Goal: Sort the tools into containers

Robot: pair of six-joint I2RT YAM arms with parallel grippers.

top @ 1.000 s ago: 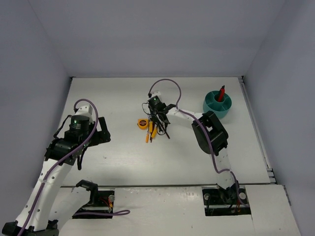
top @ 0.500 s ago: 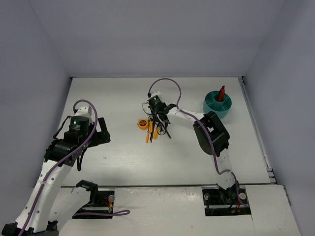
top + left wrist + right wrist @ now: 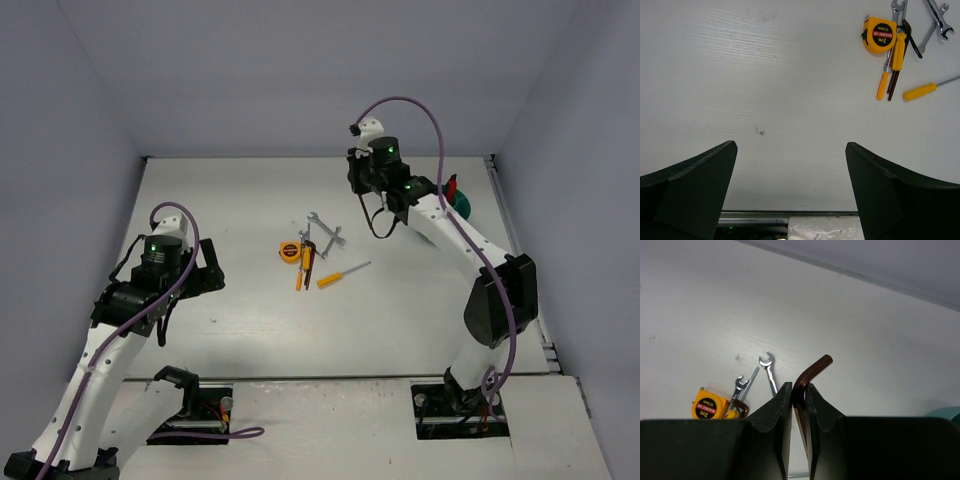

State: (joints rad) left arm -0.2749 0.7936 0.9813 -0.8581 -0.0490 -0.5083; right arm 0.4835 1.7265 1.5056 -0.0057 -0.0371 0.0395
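Observation:
My right gripper (image 3: 799,387) is shut on a dark L-shaped hex key (image 3: 815,367) and holds it in the air; in the top view it (image 3: 378,205) hangs left of the teal cup (image 3: 464,206), which holds a red-handled tool (image 3: 450,187). On the table lie a yellow tape measure (image 3: 290,250), three silver wrenches (image 3: 325,228), an orange screwdriver (image 3: 302,268) beside another dark hex key (image 3: 907,37), and a second orange screwdriver (image 3: 340,274). My left gripper (image 3: 790,150) is open and empty, left of the tools.
The cup is mostly hidden behind my right arm and stands near the table's right edge (image 3: 515,250). The back wall runs along the far table edge (image 3: 320,157). A metal rail (image 3: 755,216) lies at the near edge.

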